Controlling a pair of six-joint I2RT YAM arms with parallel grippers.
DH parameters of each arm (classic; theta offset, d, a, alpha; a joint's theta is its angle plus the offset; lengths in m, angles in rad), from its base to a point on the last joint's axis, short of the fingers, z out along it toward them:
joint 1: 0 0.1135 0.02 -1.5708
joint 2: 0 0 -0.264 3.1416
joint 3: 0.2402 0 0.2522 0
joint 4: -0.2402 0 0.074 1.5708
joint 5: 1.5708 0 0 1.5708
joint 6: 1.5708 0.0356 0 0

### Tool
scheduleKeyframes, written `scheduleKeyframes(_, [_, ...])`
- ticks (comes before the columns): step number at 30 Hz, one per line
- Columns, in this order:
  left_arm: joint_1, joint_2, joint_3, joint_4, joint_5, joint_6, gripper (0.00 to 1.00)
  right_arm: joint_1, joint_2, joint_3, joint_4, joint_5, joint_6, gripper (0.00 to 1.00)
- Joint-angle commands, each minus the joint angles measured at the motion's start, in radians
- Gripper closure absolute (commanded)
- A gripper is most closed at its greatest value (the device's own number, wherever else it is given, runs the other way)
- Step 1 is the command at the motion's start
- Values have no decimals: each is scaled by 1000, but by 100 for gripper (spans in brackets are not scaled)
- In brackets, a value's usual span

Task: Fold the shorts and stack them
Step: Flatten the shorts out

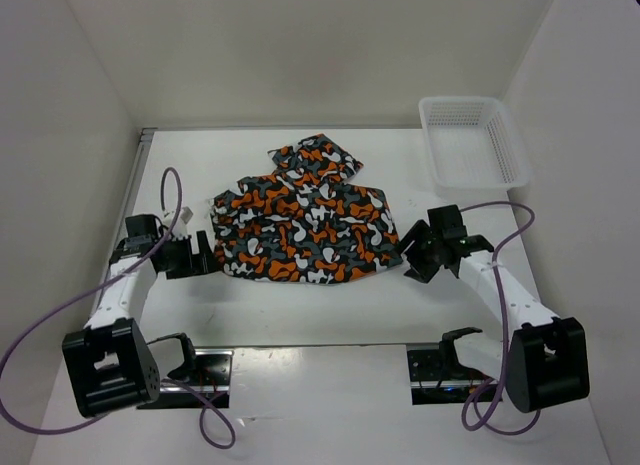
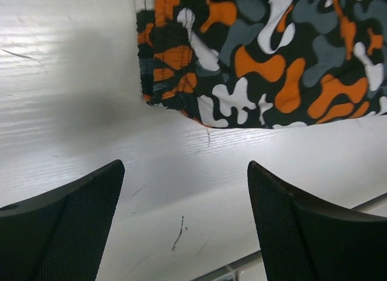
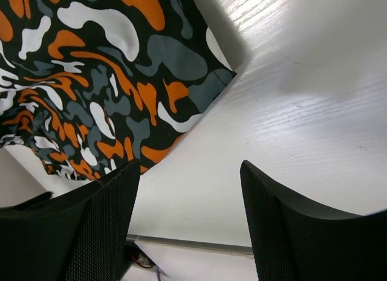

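orange camo shorts [image 1: 300, 225] lying on the table [image 1: 300, 305]
left gripper [image 2: 184, 166] wide open and right gripper [image 3: 190, 165] part open, gripping nothing

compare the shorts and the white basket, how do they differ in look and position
The shorts are soft cloth in orange, white, black and grey blotches; the basket is plain white mesh with upright walls. The shorts lie flat mid-table; the basket sits at the far right corner. The shorts cover more of the table than the basket does. Both rest on the white table, and neither is gripped.
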Motion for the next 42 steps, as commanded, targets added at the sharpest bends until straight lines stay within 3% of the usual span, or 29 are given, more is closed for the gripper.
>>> scheduleKeyframes(1, [-7, 65, -81, 98, 44, 4, 11, 17, -26, -28, 47, 12, 55, 28])
scheduleKeyframes(12, [-16, 294, -108, 362, 166, 4, 8, 45, -44, -215, 285, -74, 159, 28])
scheduleKeyframes(16, [-16, 342, -97, 398, 166, 4, 26, 45, -79, -281, 400, -56, 225, 29])
scheduleKeyframes(17, [-16, 361, -85, 399, 166, 4, 40, 45, -79, -292, 413, -45, 242, 32])
scheduleKeyframes(19, [-25, 380, -60, 399, 157, 4, 58, 45, -89, -292, 450, -13, 242, 38])
scheduleKeyframes(20, [-25, 395, -51, 380, 144, 4, 81, 45, -89, -292, 450, -2, 251, 40])
scheduleKeyframes(22, [-25, 406, -22, 362, 135, 4, 96, 45, -63, -292, 498, 32, 251, 43])
scheduleKeyframes(25, [-25, 406, -8, 336, 126, 4, 100, 59, 38, -302, 594, 32, 262, 44])
scheduleKeyframes(27, [-25, 392, 1, 326, 126, 4, 100, 80, 159, -270, 625, 46, 250, 51])
scheduleKeyframes(28, [-25, 377, 10, 316, 126, 4, 100, 89, 202, -223, 625, 46, 241, 57])
scheduleKeyframes(31, [-25, 340, 56, 265, 126, 4, 100, 103, 336, -101, 573, 79, 204, 86])
scheduleKeyframes(33, [-25, 325, 131, 238, 126, 4, 100, 103, 347, -31, 523, 116, 181, 100])
scheduleKeyframes(36, [-25, 325, 252, 196, 135, 4, 100, 89, 347, 239, 434, 155, 101, 100])
scheduleKeyframes(39, [-25, 380, 467, 196, 195, 4, 100, 31, 434, 488, 325, 100, -18, 100])
scheduleKeyframes(42, [-25, 473, 703, 201, 252, 4, 100, 22, 563, 934, 172, 31, -121, 100])
